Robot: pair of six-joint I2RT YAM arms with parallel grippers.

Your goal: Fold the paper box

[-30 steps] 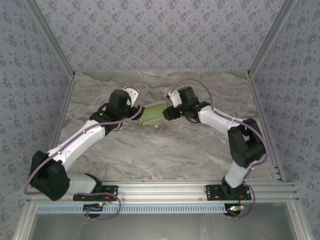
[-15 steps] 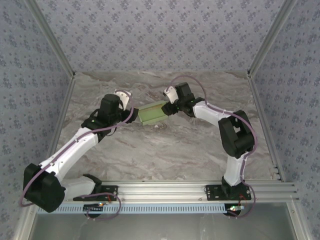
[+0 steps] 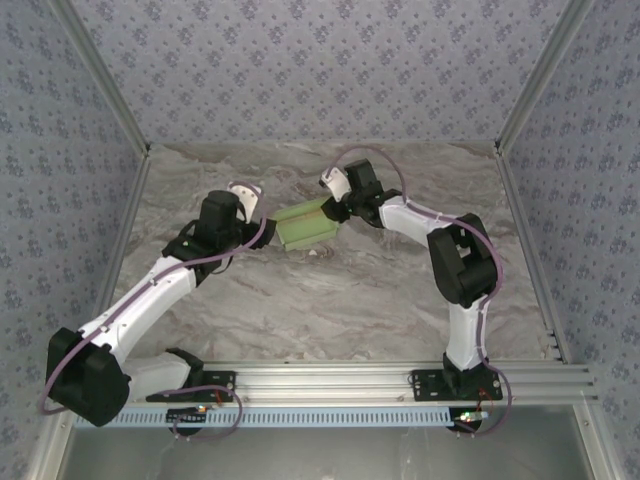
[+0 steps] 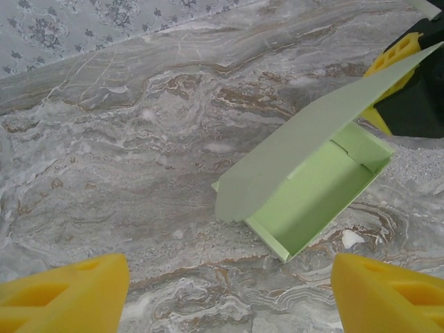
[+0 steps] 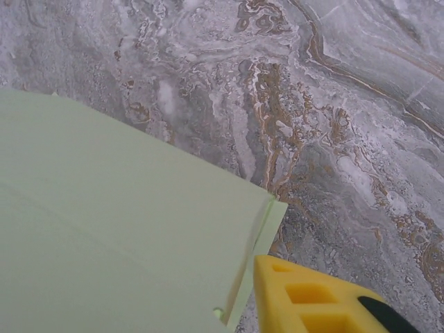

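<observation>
Pale green thin-card paper box (image 4: 316, 191) sits mid-table on grey marbled tabletop (image 3: 330, 310), betw. the two arms. Tray part is formed. Big lid flap (image 4: 298, 142) is raised and tilted over it, not shut.

L gripper (image 4: 225, 295): yellow fingers wide apart, nothing betw. them. Hovers near box's L end, no contact.

R gripper (image 3: 336, 207): at flap's far end. One yellow finger (image 5: 312, 298) shows by the card corner. Can't tell if it pinches the flap or just rests against it; view too tight.

Risks (my read):
- Thin card, smooth top. If R pushes flap down w/ tray unbraced, whole box prob. slides or pivots. L is free to brace but isn't touching.
- Push from one corner only: flap could twist and crease off its fold line.
- Hard squeeze at corner: dent or kink.
- Flap edge may land outside tray wall, not inside, and jam the closure.
</observation>
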